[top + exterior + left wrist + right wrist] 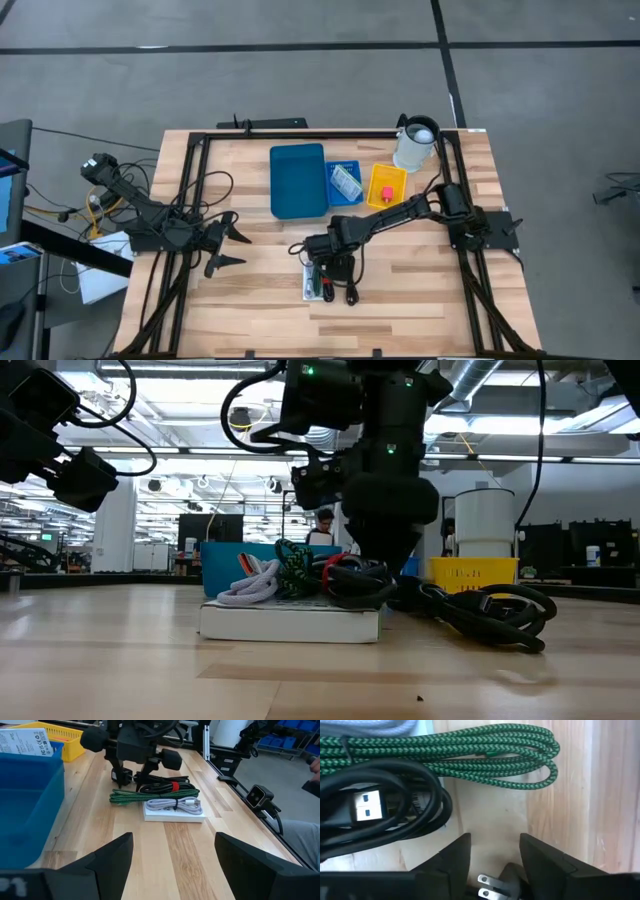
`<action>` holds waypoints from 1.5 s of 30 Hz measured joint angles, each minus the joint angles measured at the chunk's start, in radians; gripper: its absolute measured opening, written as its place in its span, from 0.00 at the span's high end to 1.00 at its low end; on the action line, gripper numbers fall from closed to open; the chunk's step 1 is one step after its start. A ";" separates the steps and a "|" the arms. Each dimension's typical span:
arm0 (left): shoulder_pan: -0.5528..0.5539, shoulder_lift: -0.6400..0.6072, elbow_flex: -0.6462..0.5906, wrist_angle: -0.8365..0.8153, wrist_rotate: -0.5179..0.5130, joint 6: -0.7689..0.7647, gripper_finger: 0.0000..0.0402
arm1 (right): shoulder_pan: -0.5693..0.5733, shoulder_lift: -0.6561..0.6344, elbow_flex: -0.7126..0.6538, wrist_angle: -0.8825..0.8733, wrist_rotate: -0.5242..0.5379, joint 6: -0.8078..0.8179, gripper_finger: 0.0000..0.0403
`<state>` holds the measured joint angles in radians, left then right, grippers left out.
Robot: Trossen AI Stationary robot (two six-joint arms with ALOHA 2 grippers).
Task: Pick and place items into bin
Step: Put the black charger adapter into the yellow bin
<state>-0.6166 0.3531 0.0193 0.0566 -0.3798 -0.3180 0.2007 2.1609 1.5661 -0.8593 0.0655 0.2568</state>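
A bundle of cables lies on a flat white box point(312, 285) at the table's middle near side: a green braided cable point(470, 747), a black cable with a USB plug point(370, 805), a grey-white cable point(177, 804) and a black power cable point(480, 610) trailing off the box. My right gripper point(495, 852) is open, pointing down over this pile point(325, 265), its fingers on either side of a black two-pronged plug point(490, 885). My left gripper point(225, 250) is open and waits above the table's left side. The blue bin point(298, 180) stands beyond. My right gripper comes from above with one finger point(452, 857) on each side of the black plug's body point(507, 872). I cannot tell whether the fingers touch it.
A small blue tray with a white printed packet point(346, 182) and a yellow tray with a red piece point(387, 186) sit right of the bin. The white jug point(415, 145) stands at the far right corner. Bare wood lies between the left gripper and the pile.
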 joint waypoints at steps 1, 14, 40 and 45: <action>0.000 0.000 0.000 0.000 0.000 0.000 0.33 | 0.000 0.000 0.000 0.001 0.000 -0.006 0.62; 0.000 0.000 0.000 0.001 0.000 0.000 0.33 | -0.001 0.000 0.027 0.000 0.022 -0.030 0.52; 0.000 0.000 0.000 0.001 0.000 0.000 0.33 | -0.012 -0.001 0.197 -0.356 0.008 0.075 0.40; 0.000 0.000 0.000 0.001 0.000 0.000 0.33 | -0.012 -0.001 0.187 -0.336 -0.027 0.093 0.40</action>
<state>-0.6165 0.3533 0.0193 0.0578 -0.3798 -0.3180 0.1890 2.1597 1.7531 -1.1951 0.0384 0.3502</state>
